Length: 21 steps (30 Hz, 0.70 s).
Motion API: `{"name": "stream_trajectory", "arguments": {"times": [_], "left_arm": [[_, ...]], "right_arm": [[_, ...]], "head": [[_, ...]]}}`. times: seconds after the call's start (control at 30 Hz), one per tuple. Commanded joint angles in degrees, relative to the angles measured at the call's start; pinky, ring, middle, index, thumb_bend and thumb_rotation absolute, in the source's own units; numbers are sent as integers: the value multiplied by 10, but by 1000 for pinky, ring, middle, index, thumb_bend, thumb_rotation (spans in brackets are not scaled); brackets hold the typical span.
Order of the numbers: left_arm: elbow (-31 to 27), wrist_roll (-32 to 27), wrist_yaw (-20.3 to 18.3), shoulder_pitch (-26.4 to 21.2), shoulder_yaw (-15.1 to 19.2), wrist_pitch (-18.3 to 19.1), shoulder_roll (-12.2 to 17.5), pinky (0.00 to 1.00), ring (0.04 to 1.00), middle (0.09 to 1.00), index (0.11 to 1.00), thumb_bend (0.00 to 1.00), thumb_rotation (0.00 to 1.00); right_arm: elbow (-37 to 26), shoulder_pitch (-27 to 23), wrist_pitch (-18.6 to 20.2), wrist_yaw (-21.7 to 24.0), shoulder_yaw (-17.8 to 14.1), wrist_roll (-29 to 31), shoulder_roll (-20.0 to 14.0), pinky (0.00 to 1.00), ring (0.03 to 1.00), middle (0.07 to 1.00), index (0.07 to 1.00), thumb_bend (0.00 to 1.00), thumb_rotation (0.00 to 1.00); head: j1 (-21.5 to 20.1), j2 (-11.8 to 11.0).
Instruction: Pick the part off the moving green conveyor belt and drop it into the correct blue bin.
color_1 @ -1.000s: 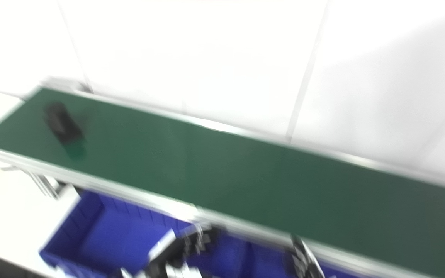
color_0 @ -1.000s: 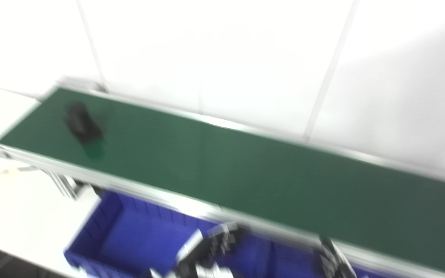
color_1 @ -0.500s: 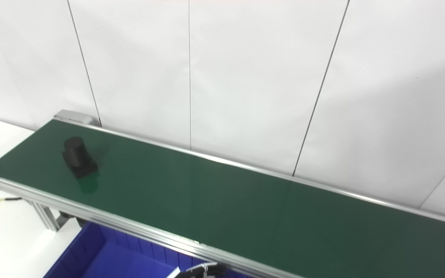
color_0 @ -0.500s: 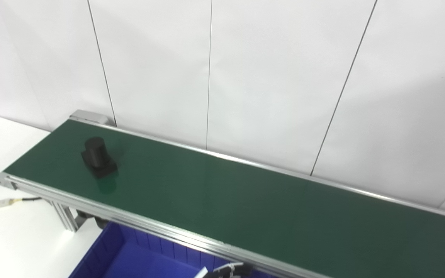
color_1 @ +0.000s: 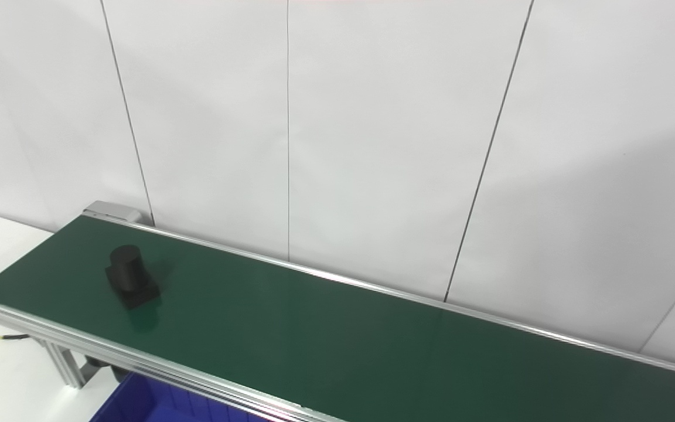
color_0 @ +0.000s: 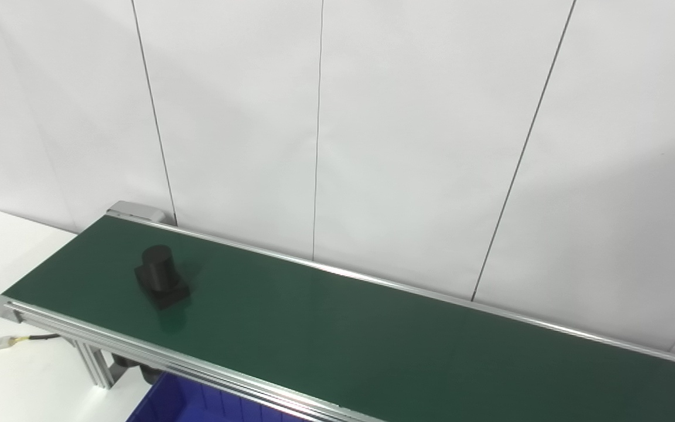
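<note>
A black part [color_0: 160, 283] (round top, square base) rides the green conveyor belt [color_0: 372, 340] above a blue bin [color_0: 179, 404]; neither hand's fingers are visible, so their state cannot be told.

Blue bin [color_0: 167, 404] mostly hidden under the near rail of the conveyor belt [color_0: 372, 334] and cut off by the bottom edge; only a corner showing. Belt running out at the right edge. Cable [color_0: 3, 344] clipped at the left edge. Both hands out of view.
</note>
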Motion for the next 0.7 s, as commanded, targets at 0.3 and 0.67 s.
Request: {"name": "stream_trajectory", "arguments": {"times": [0.3,0.67], "left_arm": [[3,4,7,-24,-4,-22,-6,671,768,815,804,1000,299],[17,10,10,-35,-4,-22,-13,685,751,802,798,1000,264]], "right_arm": [[-143,-7,-1,1,1,11,6,672,767,794,828,705,182],[-301,-68,124,-3,0,-23,6,589,714,740,772,805,198]], "head": [[11,4],[31,8]]}}
